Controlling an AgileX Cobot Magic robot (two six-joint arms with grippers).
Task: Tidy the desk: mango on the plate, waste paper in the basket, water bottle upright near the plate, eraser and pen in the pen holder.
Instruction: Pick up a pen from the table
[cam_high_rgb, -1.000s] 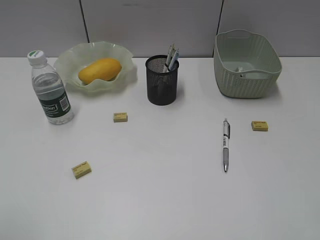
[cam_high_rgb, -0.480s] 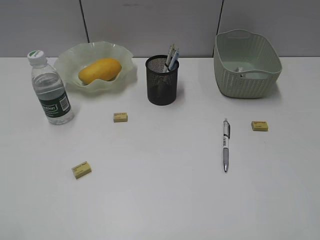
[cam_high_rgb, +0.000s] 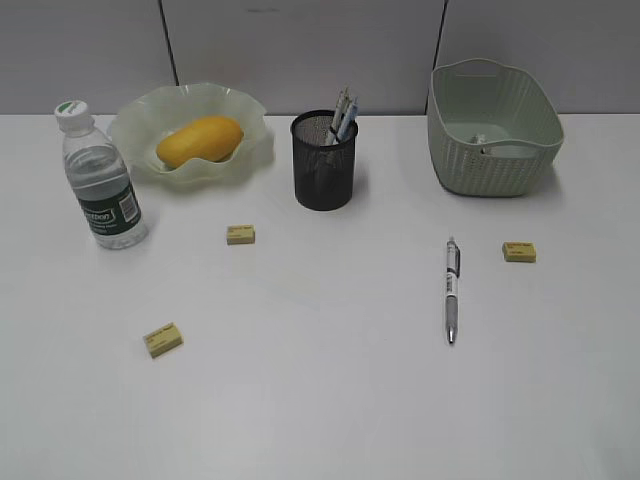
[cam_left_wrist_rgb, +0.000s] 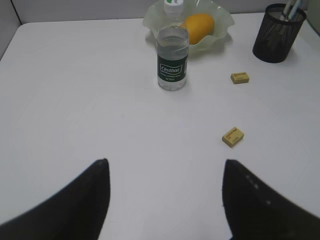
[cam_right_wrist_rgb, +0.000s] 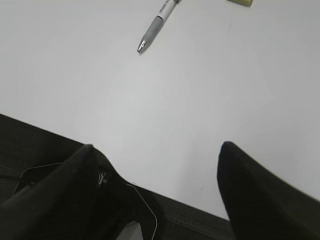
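Observation:
The mango (cam_high_rgb: 200, 140) lies in the plate (cam_high_rgb: 140, 120), and the water bottle (cam_high_rgb: 100, 180) stands upright to its left. Pens stick out of the pen holder (cam_high_rgb: 324, 160). Another pen (cam_high_rgb: 452, 290) lies on the desk (cam_high_rgb: 330, 400), with three yellow erasers around it (cam_high_rgb: 240, 234) (cam_high_rgb: 163, 340) (cam_high_rgb: 519, 251). A small pale scrap (cam_high_rgb: 480, 139) in the basket (cam_high_rgb: 493, 125) looks like the waste paper. Neither arm shows in the exterior view. My left gripper (cam_left_wrist_rgb: 165, 162) is open, well short of the nearest eraser (cam_left_wrist_rgb: 233, 136). My right gripper (cam_right_wrist_rgb: 157, 146) is open over the desk's front edge, short of the pen (cam_right_wrist_rgb: 157, 27).
A grey panelled wall runs behind the desk. In the right wrist view a dark ledge and a thin cable (cam_right_wrist_rgb: 145, 200) lie below the desk's front edge. Bare white tabletop spans the foreground between the erasers and the pen.

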